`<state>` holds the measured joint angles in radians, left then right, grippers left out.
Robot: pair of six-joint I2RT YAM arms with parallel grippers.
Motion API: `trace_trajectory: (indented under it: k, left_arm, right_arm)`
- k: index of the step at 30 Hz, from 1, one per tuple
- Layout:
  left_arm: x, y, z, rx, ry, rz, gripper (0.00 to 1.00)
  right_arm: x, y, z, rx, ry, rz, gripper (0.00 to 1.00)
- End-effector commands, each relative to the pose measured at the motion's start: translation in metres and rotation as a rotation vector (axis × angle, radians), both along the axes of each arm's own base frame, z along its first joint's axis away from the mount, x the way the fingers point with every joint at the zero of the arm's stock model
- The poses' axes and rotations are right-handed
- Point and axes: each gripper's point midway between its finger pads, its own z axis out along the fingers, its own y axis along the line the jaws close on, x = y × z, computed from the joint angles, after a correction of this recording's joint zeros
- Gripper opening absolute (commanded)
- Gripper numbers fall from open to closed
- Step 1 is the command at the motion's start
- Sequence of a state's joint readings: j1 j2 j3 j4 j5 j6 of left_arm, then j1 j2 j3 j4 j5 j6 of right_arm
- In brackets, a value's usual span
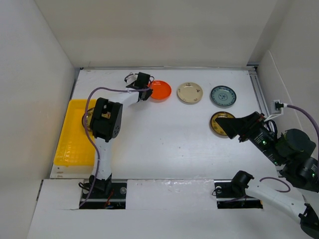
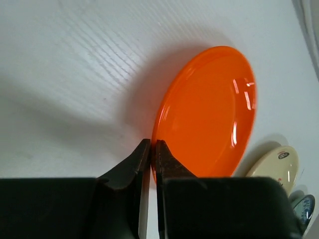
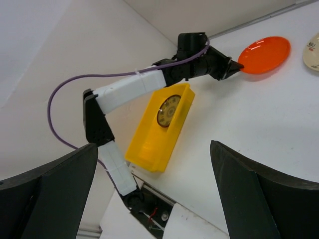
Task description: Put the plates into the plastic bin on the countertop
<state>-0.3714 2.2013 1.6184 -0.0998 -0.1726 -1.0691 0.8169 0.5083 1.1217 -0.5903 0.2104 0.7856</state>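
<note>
Work begins close in: the plastic bin (image 1: 75, 144) lies by my left base, one patterned plate (image 3: 168, 110) inside it. Further out, my right gripper (image 3: 153, 149) hangs with jaws wide apart by a brown-gold plate (image 1: 217, 119). Farthest, my left gripper (image 2: 149, 148) is pinched on the rim of the orange plate (image 2: 209, 114) at the back of the countertop (image 1: 164, 134). So thin a hold may let it swing, I judge: lift slowly, clear the bin wall, then set down beside the first.

White walls (image 1: 30, 74), small wrist camera (image 1: 277, 105)
</note>
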Motion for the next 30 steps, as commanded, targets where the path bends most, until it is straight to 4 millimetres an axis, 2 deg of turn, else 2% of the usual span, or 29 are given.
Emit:
trace_trajectory:
  k: [1, 2, 4, 5, 6, 7, 8, 9, 10, 11, 12, 13, 14, 15, 16, 17, 18, 20, 21, 24, 26, 27, 29, 30]
  left_arm:
    - [-0.012, 0.037, 0.100, 0.115, -0.134, 0.048, 0.00]
    - [-0.024, 0.045, 0.134, 0.119, -0.176, 0.050, 0.00]
    - [-0.037, 0.063, 0.164, 0.131, -0.217, 0.070, 0.00]
    - [-0.051, 0.074, 0.158, 0.140, -0.195, 0.063, 0.00]
    - [-0.067, 0.086, 0.187, 0.116, -0.247, 0.078, 0.00]
    - [-0.075, 0.109, 0.190, 0.106, -0.248, 0.110, 0.00]
    - [-0.092, 0.126, 0.168, 0.117, -0.199, 0.128, 0.00]
    - [-0.107, 0.143, 0.180, 0.104, -0.221, 0.155, 0.00]
    - [-0.117, 0.181, 0.173, 0.110, -0.196, 0.234, 0.00]
    - [-0.137, 0.195, 0.141, 0.101, -0.123, 0.235, 0.00]
    - [-0.150, 0.211, 0.149, 0.084, -0.158, 0.255, 0.00]
    - [-0.157, 0.225, 0.147, 0.077, -0.175, 0.274, 0.00]
    - [-0.170, 0.255, 0.140, 0.088, -0.161, 0.324, 0.00]
    - [-0.184, 0.267, 0.123, 0.101, -0.126, 0.352, 0.00]
    - [-0.195, 0.278, 0.126, 0.115, -0.134, 0.380, 0.00]
    - [-0.206, 0.299, 0.121, 0.120, -0.123, 0.430, 0.00]
    - [-0.213, 0.302, 0.111, 0.118, -0.106, 0.417, 0.00]
    - [-0.219, 0.312, 0.103, 0.113, -0.094, 0.435, 0.00]
    - [-0.220, 0.314, 0.104, 0.102, -0.095, 0.438, 0.00]
    - [-0.219, 0.317, 0.088, 0.104, -0.044, 0.447, 0.00]
    - [-0.217, 0.318, 0.089, 0.097, -0.044, 0.454, 0.00]
    - [-0.220, 0.317, 0.086, 0.094, -0.029, 0.453, 0.13]
    - [-0.221, 0.318, 0.088, 0.101, -0.025, 0.461, 0.57]
    - [-0.221, 0.318, 0.100, 0.106, -0.052, 0.462, 0.82]
  right_arm:
    - [-0.003, -0.010, 0.014, 0.004, -0.040, -0.025, 1.00]
    - [-0.003, -0.010, 0.011, -0.003, -0.033, -0.025, 1.00]
    - [-0.005, -0.013, 0.013, -0.006, -0.045, -0.025, 1.00]
    - [-0.005, -0.013, 0.013, -0.006, -0.045, -0.025, 1.00]
    - [-0.007, -0.015, 0.014, -0.005, -0.057, -0.026, 1.00]
    - [-0.005, -0.014, 0.011, -0.012, -0.051, -0.026, 1.00]
    - [-0.005, -0.014, 0.013, -0.005, -0.057, -0.026, 1.00]
    - [-0.006, -0.011, 0.012, -0.003, -0.060, -0.012, 1.00]
    - [-0.006, -0.011, 0.012, -0.003, -0.060, -0.012, 1.00]
    - [-0.007, -0.009, 0.015, 0.004, -0.068, 0.000, 1.00]
    - [-0.009, -0.007, 0.018, 0.006, -0.084, 0.016, 1.00]
    - [-0.009, -0.007, 0.018, 0.006, -0.084, 0.016, 1.00]
    - [-0.009, -0.004, 0.017, 0.007, -0.086, 0.027, 1.00]
    - [-0.011, -0.003, 0.017, 0.007, -0.087, 0.037, 1.00]
    - [-0.011, -0.003, 0.020, 0.015, -0.094, 0.037, 1.00]
    - [-0.009, 0.001, 0.018, 0.007, -0.087, 0.046, 1.00]
    - [-0.008, 0.002, 0.017, 0.009, -0.089, 0.046, 1.00]
    - [-0.009, 0.007, 0.018, 0.008, -0.091, 0.071, 1.00]
    - [-0.008, 0.008, 0.018, 0.011, -0.094, 0.071, 1.00]
    - [-0.013, 0.012, 0.021, 0.020, -0.106, 0.104, 1.00]
    - [-0.014, 0.014, 0.024, 0.033, -0.108, 0.115, 1.00]
    - [-0.014, 0.014, 0.024, 0.033, -0.108, 0.115, 1.00]
    - [-0.014, 0.014, 0.024, 0.033, -0.108, 0.115, 1.00]
    - [-0.014, 0.014, 0.024, 0.033, -0.108, 0.115, 1.00]
